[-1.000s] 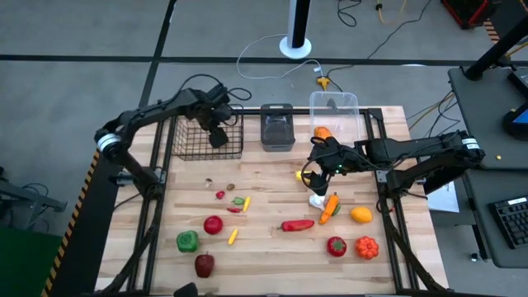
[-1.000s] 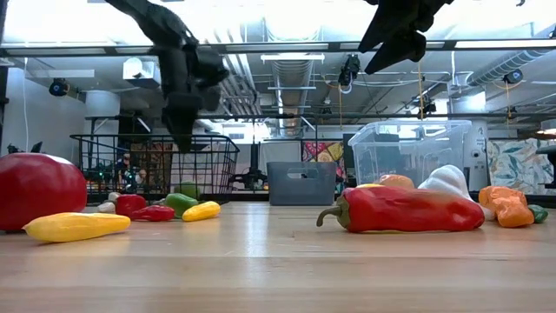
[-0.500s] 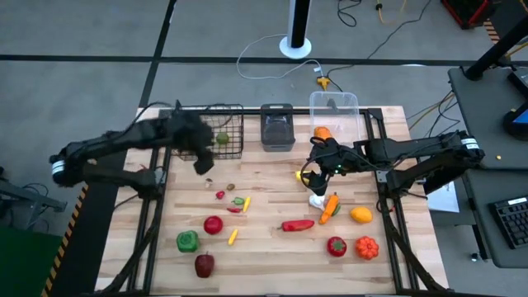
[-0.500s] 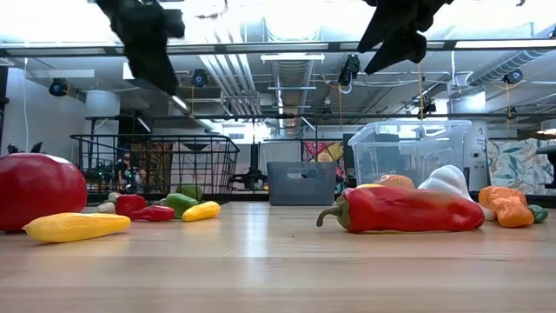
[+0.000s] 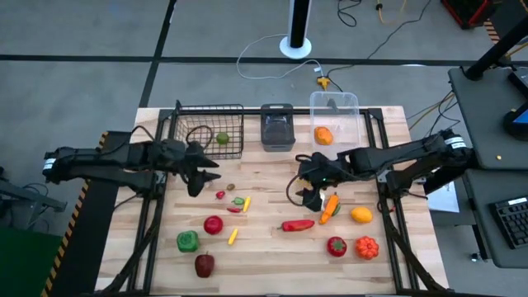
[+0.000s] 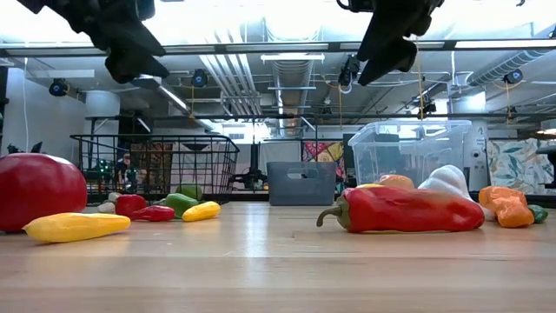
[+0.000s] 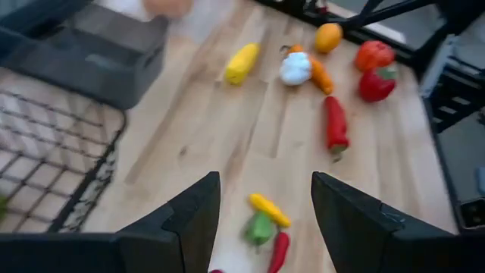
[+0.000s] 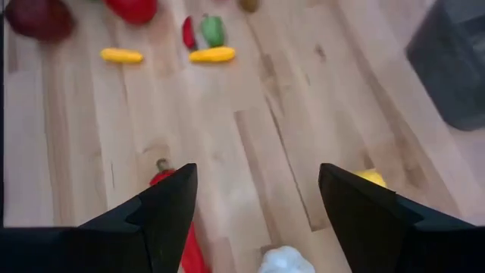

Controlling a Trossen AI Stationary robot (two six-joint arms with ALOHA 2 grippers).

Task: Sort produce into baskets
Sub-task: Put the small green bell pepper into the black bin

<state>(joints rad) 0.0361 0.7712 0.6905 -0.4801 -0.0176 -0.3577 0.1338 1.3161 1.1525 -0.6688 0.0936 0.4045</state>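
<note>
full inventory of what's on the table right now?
wire basket: 1, black, far left; green fruit inside
grey bin: 1, dark, far middle
clear tub: 1, far right; orange fruit inside
loose produce: red, green, yellow, orange, white pieces across the near half, e.g. long red pepper, green pepper
left gripper: open, empty, above table near the wire basket
right gripper: open, empty, above the white garlic

Place: a robotics lab or workshop, probably.
Ceiling: bare ducts (image 6: 291, 83) and pipes above the wooden table (image 5: 272, 247).
Floor: grey concrete around the table, with loose cables (image 5: 272, 58).
Beside the table: a desk carrying a keyboard (image 5: 510, 221).
</note>
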